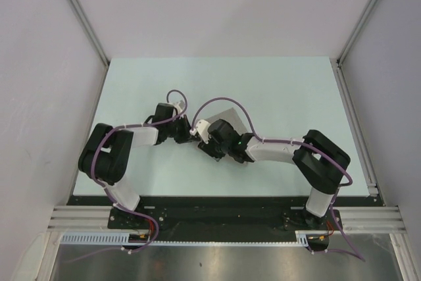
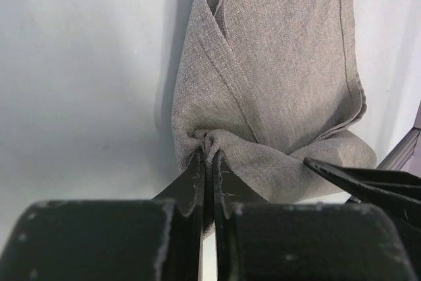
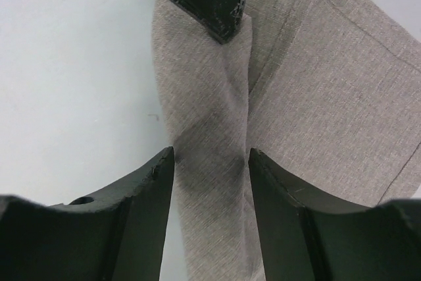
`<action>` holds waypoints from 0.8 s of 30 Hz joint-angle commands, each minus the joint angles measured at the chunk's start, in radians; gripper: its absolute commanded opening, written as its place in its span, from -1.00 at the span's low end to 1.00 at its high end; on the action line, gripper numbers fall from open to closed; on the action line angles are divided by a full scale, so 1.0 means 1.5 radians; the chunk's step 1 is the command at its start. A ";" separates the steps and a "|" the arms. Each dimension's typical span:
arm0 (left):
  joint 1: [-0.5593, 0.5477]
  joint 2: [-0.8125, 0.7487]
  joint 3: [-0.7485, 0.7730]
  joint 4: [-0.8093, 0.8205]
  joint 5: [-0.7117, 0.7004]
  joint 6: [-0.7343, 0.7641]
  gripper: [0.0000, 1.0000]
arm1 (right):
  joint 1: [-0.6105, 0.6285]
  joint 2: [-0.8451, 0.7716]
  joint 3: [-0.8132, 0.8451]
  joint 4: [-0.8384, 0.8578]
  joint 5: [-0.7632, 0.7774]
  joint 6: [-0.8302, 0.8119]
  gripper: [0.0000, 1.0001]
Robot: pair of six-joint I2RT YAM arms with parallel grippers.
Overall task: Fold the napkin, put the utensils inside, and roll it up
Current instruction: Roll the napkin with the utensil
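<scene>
At the middle of the surface [image 1: 276, 83], the left hand [image 2: 206, 153] is clamped on a bunched edge of the folded grey linen napkin [image 2: 283, 64], seemingly to anchor it, while the right hand [image 3: 210, 156] hangs over the cloth, fingers apart and empty, placed to take the fold; the utensil is perhaps hidden inside.

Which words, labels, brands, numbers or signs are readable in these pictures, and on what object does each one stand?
None: no text can be read in any view.
The napkin is plain cloth without print.
The left gripper and the right gripper show only scuffs, no lettering.
</scene>
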 commanded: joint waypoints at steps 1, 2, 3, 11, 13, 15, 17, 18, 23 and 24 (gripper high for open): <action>-0.002 0.023 0.017 -0.028 -0.002 0.018 -1.00 | 0.000 0.030 0.001 0.049 0.043 -0.030 0.07; -0.002 0.025 0.018 -0.028 -0.001 0.018 -1.00 | 0.000 0.034 0.006 0.046 0.039 -0.030 0.07; -0.002 0.024 0.018 -0.028 0.000 0.017 -1.00 | 0.000 0.047 0.008 0.043 0.034 -0.030 0.07; -0.002 0.018 0.018 -0.008 0.014 0.002 -1.00 | -0.028 0.090 0.023 -0.004 -0.023 0.014 -0.03; -0.002 0.009 0.014 0.010 0.022 -0.002 -0.98 | -0.055 0.107 0.043 -0.026 -0.084 0.029 -0.29; -0.001 0.000 0.015 0.015 0.021 -0.001 -0.79 | -0.074 0.115 0.050 -0.054 -0.164 0.048 -0.41; 0.002 -0.020 0.015 0.017 0.011 0.002 -0.42 | -0.104 0.124 0.056 -0.073 -0.254 0.063 -0.56; 0.005 -0.028 0.012 0.020 0.008 0.003 -0.30 | -0.114 0.128 0.058 -0.080 -0.284 0.067 -0.60; 0.014 -0.086 0.000 0.016 -0.039 0.019 0.29 | -0.173 0.179 0.088 -0.122 -0.466 0.094 -0.82; 0.015 -0.094 -0.008 0.016 -0.046 0.023 0.32 | -0.180 0.189 0.093 -0.124 -0.489 0.110 -0.84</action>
